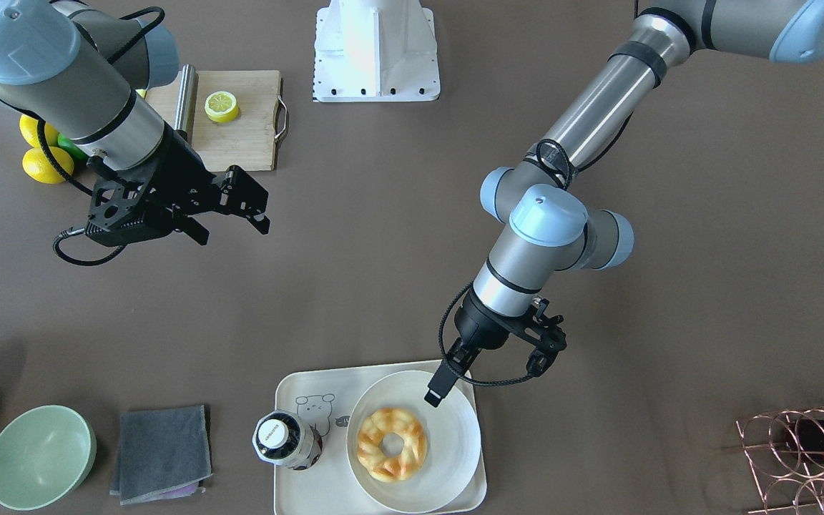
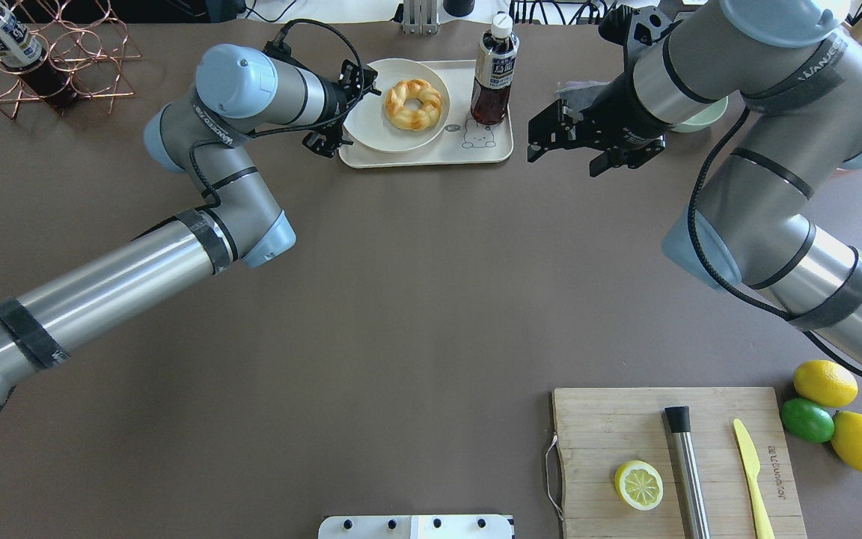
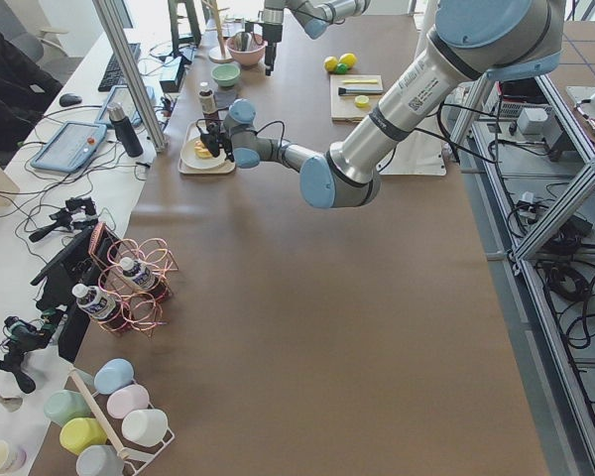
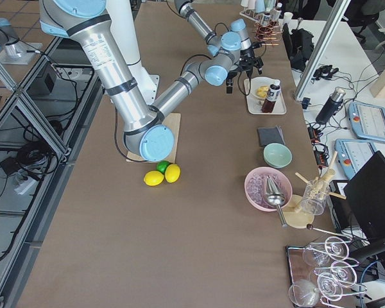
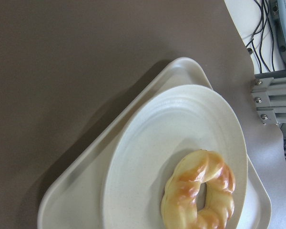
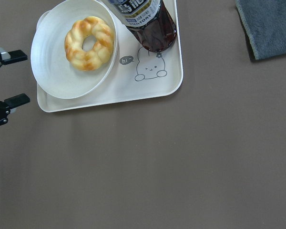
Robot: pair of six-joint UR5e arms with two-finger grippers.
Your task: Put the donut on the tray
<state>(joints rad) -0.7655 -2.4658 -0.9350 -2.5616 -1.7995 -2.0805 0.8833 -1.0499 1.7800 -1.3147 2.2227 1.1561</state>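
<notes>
Left gripper spread, empty, just beside the round plate; donut lies on that plate, which sits on the tray. I'd pinch one side of the ring, clear the rim, avoid the drink bottle; right gripper spread, empty, apart.

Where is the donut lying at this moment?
In the overhead view, the donut lies on the round plate at the left end of the tray, at the table's far edge, with the bottle standing on the tray to its right.
</notes>
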